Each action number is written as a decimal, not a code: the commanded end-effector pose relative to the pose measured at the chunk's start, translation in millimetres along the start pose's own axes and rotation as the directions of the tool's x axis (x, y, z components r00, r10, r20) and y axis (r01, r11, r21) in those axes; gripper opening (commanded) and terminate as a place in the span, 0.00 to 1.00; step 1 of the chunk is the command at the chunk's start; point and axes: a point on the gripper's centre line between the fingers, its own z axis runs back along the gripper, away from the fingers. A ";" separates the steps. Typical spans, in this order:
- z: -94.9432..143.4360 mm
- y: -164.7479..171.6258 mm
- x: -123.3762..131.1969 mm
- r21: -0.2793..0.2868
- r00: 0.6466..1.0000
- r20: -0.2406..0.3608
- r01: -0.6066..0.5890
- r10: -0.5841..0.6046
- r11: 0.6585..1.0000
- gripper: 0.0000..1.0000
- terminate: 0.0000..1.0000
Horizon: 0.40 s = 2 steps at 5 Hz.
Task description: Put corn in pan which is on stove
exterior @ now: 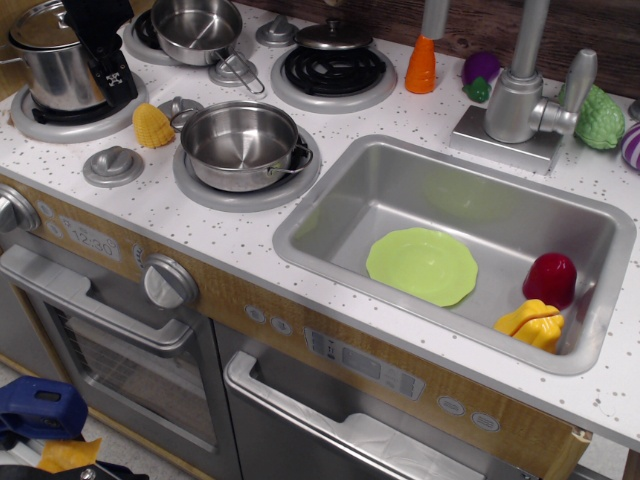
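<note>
The yellow ribbed corn (153,125) lies on the white speckled stove (150,212) top, between the burners. Just right of it, the wide shallow steel pan (240,143) with two loop handles sits empty on the front right burner. My black gripper (120,88) hangs at the top left, in front of the tall pot and just up and left of the corn. It holds nothing. Its fingers overlap from this angle, so I cannot tell whether they are open or shut.
A tall lidded steel pot (50,60) stands on the left burner and a long-handled saucepan (197,28) on a back burner. A lid (333,37) lies on the back right burner. The sink (330,185) holds a green plate (422,265), a red toy (550,280) and a lumpy yellow toy (532,325). An orange carrot (421,65) stands by the faucet (520,90).
</note>
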 end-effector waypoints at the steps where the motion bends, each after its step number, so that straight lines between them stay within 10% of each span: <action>1: 0.0 0.0 0.0 0.000 1.000 0.000 0.000 0.000 1.000 1.00 0.00; 2: -8.3 1.2 1.0 0.007 1.000 0.025 0.012 -0.012 1.000 1.00 0.00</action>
